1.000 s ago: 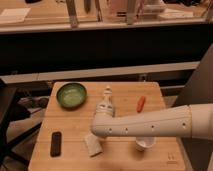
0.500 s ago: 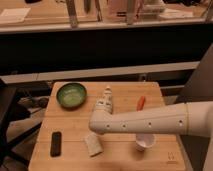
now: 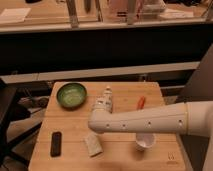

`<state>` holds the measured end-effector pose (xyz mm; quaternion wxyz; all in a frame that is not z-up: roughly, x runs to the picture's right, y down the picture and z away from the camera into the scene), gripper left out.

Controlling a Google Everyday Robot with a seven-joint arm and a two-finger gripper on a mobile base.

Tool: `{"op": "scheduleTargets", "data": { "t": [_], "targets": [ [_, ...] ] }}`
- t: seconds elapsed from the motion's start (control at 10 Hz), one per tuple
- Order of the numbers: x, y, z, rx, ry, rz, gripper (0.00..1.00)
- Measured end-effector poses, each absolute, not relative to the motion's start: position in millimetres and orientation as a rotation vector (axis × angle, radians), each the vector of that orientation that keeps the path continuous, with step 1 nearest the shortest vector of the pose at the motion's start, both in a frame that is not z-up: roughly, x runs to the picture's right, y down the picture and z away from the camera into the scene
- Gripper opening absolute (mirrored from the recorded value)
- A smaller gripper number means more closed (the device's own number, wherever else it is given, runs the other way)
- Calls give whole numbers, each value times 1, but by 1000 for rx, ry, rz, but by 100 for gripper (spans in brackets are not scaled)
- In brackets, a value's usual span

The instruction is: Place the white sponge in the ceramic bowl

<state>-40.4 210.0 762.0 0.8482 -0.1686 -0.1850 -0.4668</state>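
Note:
The white sponge [image 3: 93, 144] lies flat on the wooden table [image 3: 70, 160], near its front middle. The ceramic bowl [image 3: 71, 95], green inside, stands at the table's back left and holds nothing. My white arm reaches in from the right across the table. My gripper [image 3: 94, 130] is at the arm's end, pointing down just above the sponge's far edge, and is mostly hidden by the arm.
A white bottle-like object [image 3: 104, 102] lies right of the bowl. A small orange-red object [image 3: 141, 102] lies at the back right. A white cup [image 3: 145, 142] stands at the front right under my arm. A black flat device [image 3: 56, 143] lies at the front left.
The end of my arm has shifted slightly to the left above the sponge. The sponge and the other things have not moved.

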Motion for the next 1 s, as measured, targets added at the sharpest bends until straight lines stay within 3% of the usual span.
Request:
{"op": "scheduleTargets", "data": {
  "t": [0.3,0.4,1.0],
  "targets": [
    [-40,221,755,-408,-543,-961,75],
    [-40,226,751,-424,-572,-952,79],
    [-44,250,742,-571,-652,-984,80]
  ]
}}
